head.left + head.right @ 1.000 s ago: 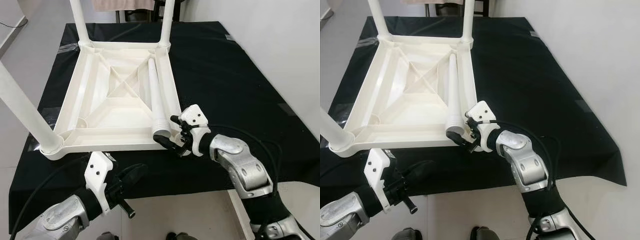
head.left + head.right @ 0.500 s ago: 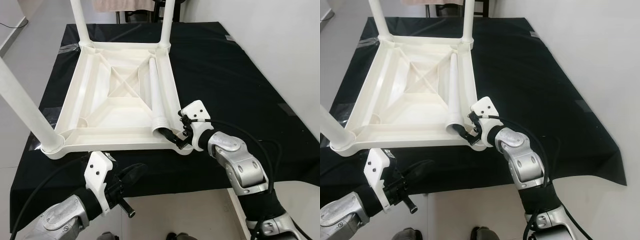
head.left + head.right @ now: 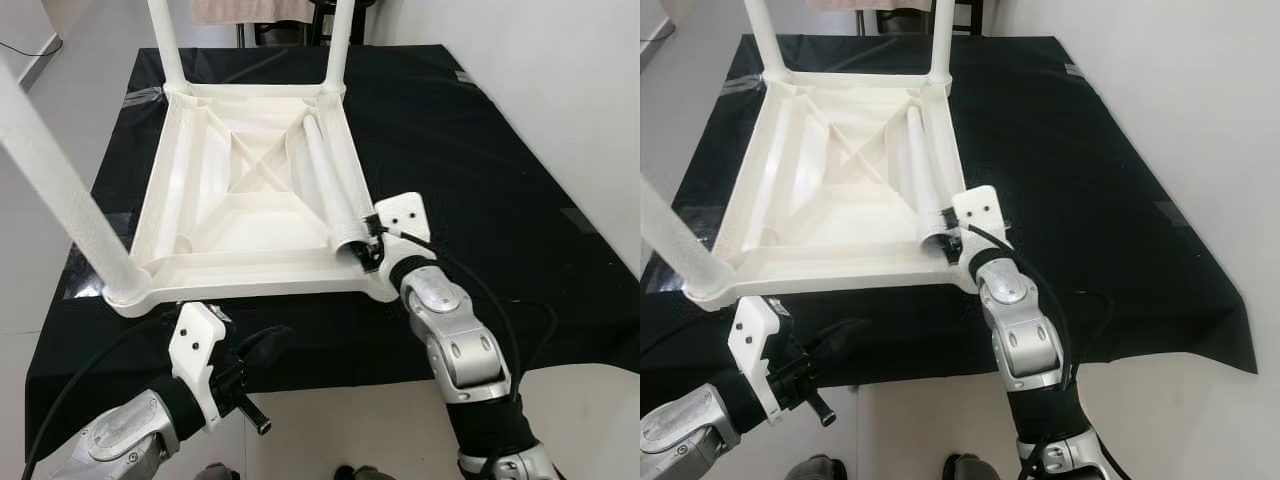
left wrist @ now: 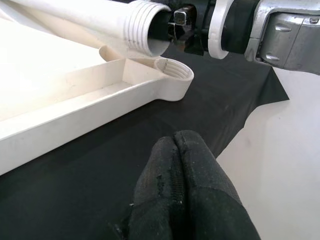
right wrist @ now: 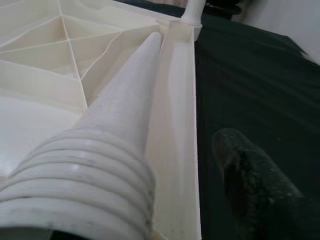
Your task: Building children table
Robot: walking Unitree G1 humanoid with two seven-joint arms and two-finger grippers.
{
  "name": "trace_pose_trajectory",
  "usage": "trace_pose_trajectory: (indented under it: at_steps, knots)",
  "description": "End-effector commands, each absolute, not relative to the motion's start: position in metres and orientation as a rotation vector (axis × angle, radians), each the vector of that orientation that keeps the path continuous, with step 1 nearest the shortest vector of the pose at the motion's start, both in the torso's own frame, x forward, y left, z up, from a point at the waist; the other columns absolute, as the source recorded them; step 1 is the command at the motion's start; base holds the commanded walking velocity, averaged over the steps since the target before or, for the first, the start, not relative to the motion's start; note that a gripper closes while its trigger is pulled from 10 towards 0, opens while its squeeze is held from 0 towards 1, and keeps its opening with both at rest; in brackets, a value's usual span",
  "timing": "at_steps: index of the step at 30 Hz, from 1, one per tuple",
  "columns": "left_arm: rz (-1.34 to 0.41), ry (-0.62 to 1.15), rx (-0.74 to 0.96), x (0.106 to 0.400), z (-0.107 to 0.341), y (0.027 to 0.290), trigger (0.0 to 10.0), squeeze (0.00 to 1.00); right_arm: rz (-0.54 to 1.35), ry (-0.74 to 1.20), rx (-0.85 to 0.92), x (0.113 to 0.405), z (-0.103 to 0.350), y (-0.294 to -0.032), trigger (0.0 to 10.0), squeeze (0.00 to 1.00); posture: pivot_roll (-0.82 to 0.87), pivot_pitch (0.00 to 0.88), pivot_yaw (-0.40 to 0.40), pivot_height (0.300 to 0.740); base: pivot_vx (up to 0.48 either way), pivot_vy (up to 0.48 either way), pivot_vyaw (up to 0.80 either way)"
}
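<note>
1. A black cloth (image 3: 470, 150) covered a table beside a white wall.
2. No writing was legible.
3. The white tabletop (image 3: 250, 195) lay inverted mid-cloth.
4. The right gripper (image 3: 365, 250) was open at the loose leg's (image 3: 330, 180) threaded end at its near right corner.
5. The left gripper (image 4: 185, 165) hung clenched, empty, over the cloth's near edge.

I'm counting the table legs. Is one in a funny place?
Yes. One white plastic table leg lies flat inside the upside-down white plastic tabletop instead of standing up. The near right corner socket is empty. The right end effector is at the leg's threaded end.
</note>
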State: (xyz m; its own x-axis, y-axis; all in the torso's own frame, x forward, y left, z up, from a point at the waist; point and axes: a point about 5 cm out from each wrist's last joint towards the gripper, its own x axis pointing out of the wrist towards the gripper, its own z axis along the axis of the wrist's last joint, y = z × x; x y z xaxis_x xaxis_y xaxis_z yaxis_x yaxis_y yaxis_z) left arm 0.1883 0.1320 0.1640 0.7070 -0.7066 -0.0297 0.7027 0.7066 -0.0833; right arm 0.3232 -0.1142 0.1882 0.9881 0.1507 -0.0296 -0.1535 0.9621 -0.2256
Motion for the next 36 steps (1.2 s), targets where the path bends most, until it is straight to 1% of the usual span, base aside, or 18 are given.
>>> trace_pose_trajectory:
  at_steps: [1,8,11,13,15,16,17,20,23,25,28,29,30,32,33,34,35,36]
  knots:
    - [-0.78,0.079,-0.077,0.188,0.159,0.131,10.0,0.0,0.102,-0.004,-0.221,0.322,0.189,-0.123,0.0,0.0,0.05,0.144,-0.066,0.74,0.0,0.0,0.0]
    - [-0.771,0.073,-0.077,0.19,0.16,0.132,10.0,0.0,0.135,-0.061,-0.132,0.322,0.2,-0.117,0.0,0.0,0.04,0.138,-0.059,0.74,0.0,0.0,0.0]
    - [-0.766,0.069,-0.078,0.191,0.162,0.133,10.0,0.0,0.183,-0.086,-0.074,0.322,0.206,-0.114,0.0,0.0,0.04,0.136,-0.056,0.74,0.0,0.0,0.0]
    - [-0.752,0.058,-0.083,0.195,0.165,0.134,10.0,0.0,0.237,-0.112,0.005,0.321,0.213,-0.114,0.0,0.0,0.04,0.134,-0.055,0.74,0.0,0.0,0.0]
    - [-0.752,0.058,-0.083,0.195,0.165,0.134,10.0,0.0,0.237,-0.112,0.005,0.321,0.213,-0.114,0.0,0.0,0.04,0.134,-0.055,0.74,0.0,0.0,0.0]
    - [-0.74,0.048,-0.094,0.197,0.168,0.135,10.0,0.0,0.262,-0.126,0.054,0.321,0.218,-0.117,0.0,0.0,0.04,0.132,-0.054,0.74,0.0,0.0,0.0]
    - [-0.74,0.048,-0.094,0.197,0.168,0.135,10.0,0.0,0.262,-0.126,0.054,0.321,0.218,-0.117,0.0,0.0,0.04,0.132,-0.054,0.74,0.0,0.0,0.0]
    - [-0.724,-0.006,-0.122,0.206,0.182,0.136,10.0,0.0,0.274,-0.19,0.277,0.328,0.24,-0.143,0.0,0.0,0.03,0.117,-0.055,0.74,0.0,0.0,0.0]
    - [-0.723,-0.023,-0.136,0.208,0.186,0.135,10.0,0.0,0.272,-0.21,0.326,0.329,0.245,-0.149,0.0,0.0,0.03,0.117,-0.055,0.74,0.0,0.0,0.0]
    - [-0.719,-0.074,-0.219,0.215,0.196,0.131,10.0,0.0,0.252,-0.261,0.454,0.332,0.256,-0.171,0.0,0.0,0.02,0.108,-0.052,0.74,0.0,0.0,0.0]
    - [-0.718,-0.093,-0.251,0.217,0.199,0.129,10.0,0.0,0.229,-0.288,0.523,0.332,0.259,-0.181,0.0,0.0,0.02,0.105,-0.05,0.74,0.0,0.0,0.0]
    - [-0.702,-0.138,-0.251,0.221,0.204,0.128,10.0,0.0,0.213,-0.347,0.685,0.331,0.265,-0.191,0.0,0.0,0.01,0.097,-0.05,0.74,0.0,0.0,0.0]
    - [-0.702,-0.138,-0.251,0.221,0.204,0.128,10.0,0.0,0.213,-0.347,0.685,0.331,0.265,-0.191,0.0,0.0,0.01,0.097,-0.05,0.74,0.0,0.0,0.0]
    - [-0.617,-0.249,-0.194,0.231,0.215,0.13,10.0,0.0,0.242,-0.438,0.916,0.328,0.276,-0.2,0.0,0.0,0.0,0.093,-0.048,0.74,0.0,0.0,0.0]
    - [-0.617,-0.249,-0.194,0.231,0.215,0.13,10.0,0.0,0.242,-0.438,0.916,0.328,0.276,-0.2,0.0,0.0,0.0,0.093,-0.048,0.74,0.0,0.0,0.0]
    - [-0.56,-0.274,-0.196,0.237,0.218,0.134,10.0,0.0,0.279,-0.48,0.986,0.326,0.281,-0.202,4.2,0.0,0.0,0.09,-0.046,0.74,0.0,0.0,0.0]
    - [-0.56,-0.274,-0.196,0.237,0.218,0.134,10.0,0.0,0.279,-0.48,0.986,0.326,0.281,-0.202,4.2,0.0,0.0,0.09,-0.046,0.74,0.0,0.0,0.0]
    - [-0.478,-0.257,-0.202,0.246,0.219,0.139,10.0,0.0,0.346,-0.515,1.039,0.322,0.286,-0.202,7.1,0.0,0.0,0.086,-0.039,0.74,0.0,0.0,0.0]
